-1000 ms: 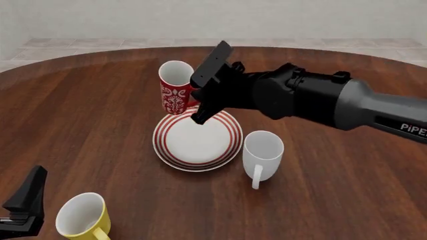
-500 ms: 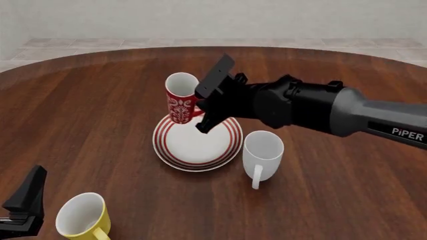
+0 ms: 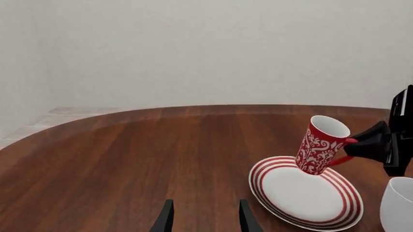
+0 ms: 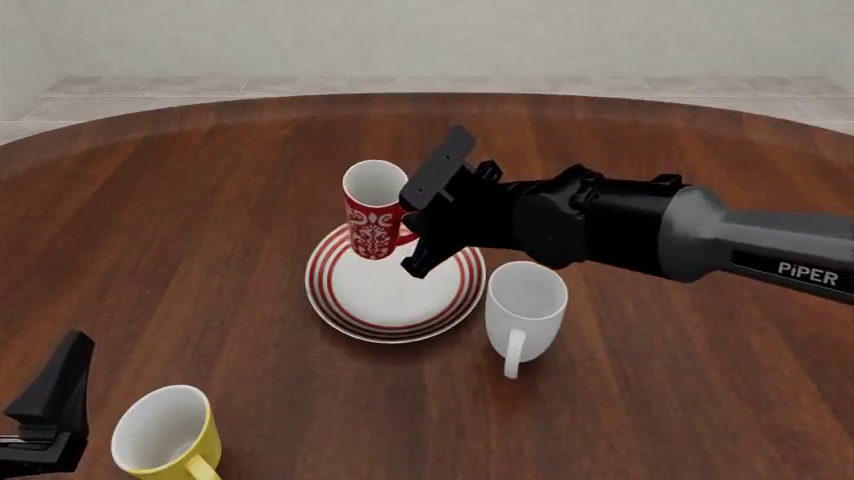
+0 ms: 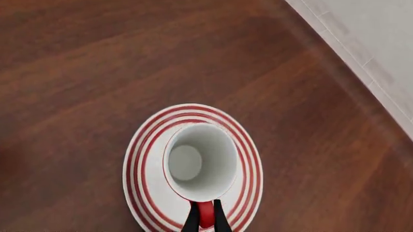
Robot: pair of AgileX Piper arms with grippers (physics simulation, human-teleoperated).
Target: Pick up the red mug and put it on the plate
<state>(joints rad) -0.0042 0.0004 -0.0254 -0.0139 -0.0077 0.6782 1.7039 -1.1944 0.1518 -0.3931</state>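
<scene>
Right gripper pinches the red mug by its handle, tilted over the far left rim of the plate; left gripper sits open, near left.

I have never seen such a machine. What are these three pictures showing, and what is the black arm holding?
These are simulator renders of two robot arms at a round wooden table. One picture is taken from a fixed front camera; the other two come from cameras behind each arm's tool. The right tool is shut on the red handle of the red mug, holding it tilted above the plate. The left tool is open and holds nothing. A white mug and a yellow mug also stand on the table.
</scene>
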